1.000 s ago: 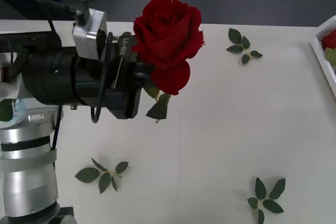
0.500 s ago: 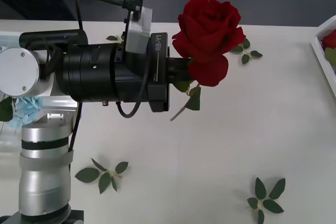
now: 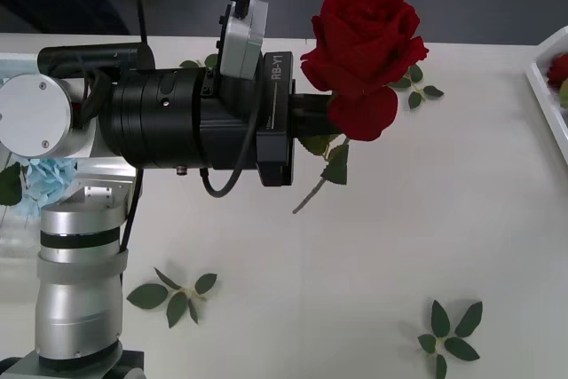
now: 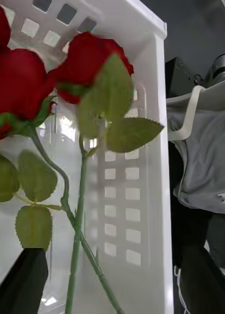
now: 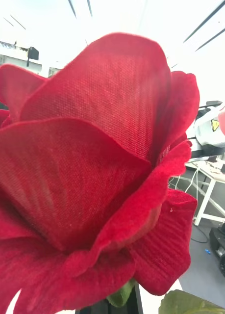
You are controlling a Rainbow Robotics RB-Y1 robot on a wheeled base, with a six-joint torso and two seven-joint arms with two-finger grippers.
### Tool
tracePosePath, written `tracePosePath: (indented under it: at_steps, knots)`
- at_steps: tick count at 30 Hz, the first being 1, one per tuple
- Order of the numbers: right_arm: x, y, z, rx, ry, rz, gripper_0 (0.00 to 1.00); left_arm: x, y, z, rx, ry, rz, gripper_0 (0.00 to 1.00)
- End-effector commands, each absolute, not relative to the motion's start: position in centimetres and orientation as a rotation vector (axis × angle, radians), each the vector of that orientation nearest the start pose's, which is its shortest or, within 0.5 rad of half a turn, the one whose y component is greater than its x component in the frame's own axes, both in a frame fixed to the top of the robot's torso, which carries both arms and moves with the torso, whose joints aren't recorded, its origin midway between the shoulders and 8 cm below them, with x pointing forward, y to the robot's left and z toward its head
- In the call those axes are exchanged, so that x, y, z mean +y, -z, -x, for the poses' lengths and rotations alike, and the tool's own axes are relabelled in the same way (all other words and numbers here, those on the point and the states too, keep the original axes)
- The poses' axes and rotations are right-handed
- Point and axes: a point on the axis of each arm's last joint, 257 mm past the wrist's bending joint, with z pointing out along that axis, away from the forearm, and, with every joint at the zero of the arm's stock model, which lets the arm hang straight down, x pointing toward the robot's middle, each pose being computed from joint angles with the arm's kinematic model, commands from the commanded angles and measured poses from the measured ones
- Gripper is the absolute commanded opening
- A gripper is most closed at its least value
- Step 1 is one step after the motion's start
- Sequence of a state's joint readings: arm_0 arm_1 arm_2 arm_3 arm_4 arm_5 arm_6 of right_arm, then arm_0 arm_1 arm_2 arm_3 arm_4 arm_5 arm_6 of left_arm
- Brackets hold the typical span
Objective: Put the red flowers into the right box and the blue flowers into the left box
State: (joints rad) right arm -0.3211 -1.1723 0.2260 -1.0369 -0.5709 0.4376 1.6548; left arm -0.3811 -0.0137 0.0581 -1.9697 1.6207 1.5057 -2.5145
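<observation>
Roses dominate the scene: the left gripper (image 3: 306,122), extended sideways above the white table (image 3: 399,219), clamps the stem of a deep-red rose (image 3: 362,55), whose bloom stands upright just past the fingers while its stem and leaves trail down beneath them. In the left wrist view the same bloom (image 5: 87,171) looms directly over the fingers. At the far right, the right box (image 3: 546,86) shows its rim with red flowers (image 3: 559,67) inside; the right gripper (image 4: 112,279) hovers over that tray (image 4: 151,122), its black fingers (image 4: 21,279) spread apart, roses (image 4: 87,64) lying between them. Blue flowers (image 3: 40,179) sit at the left edge. Loose leaf sprigs (image 3: 173,295) dot the table.
</observation>
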Motion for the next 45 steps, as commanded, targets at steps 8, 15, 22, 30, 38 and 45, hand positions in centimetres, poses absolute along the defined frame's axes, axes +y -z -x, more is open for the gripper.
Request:
tracePosePath:
  at_steps: [8, 15, 22, 30, 38, 45]
  knots:
    - [-66.8, 12.2, -53.9, 2.054, 0.767, 0.160, 0.80, -6.0, -2.5, -31.3, 1.013, 1.220, -1.217, 0.00]
    - [-62.4, 9.4, -53.0, 2.187, 0.708, 0.123, 0.80, -6.0, -2.5, -31.3, 1.013, 1.220, -1.217, 0.00]
    - [-54.8, 8.8, -51.2, 2.305, 0.580, 0.214, 0.80, -6.0, -2.5, -31.3, 1.013, 1.220, -1.217, 0.00]
    - [-40.2, 9.9, -51.1, 2.135, 0.185, 0.493, 0.80, -6.0, -2.5, -31.3, 1.013, 1.220, -1.217, 0.00]
    - [-35.3, 11.8, -49.0, 1.872, 0.094, 0.689, 0.80, -6.0, -2.5, -31.3, 1.013, 1.220, -1.217, 0.00]
    - [-30.8, 13.4, -46.2, 1.709, 0.055, 0.804, 0.80, -6.0, -2.5, -31.3, 1.013, 1.220, -1.217, 0.00]
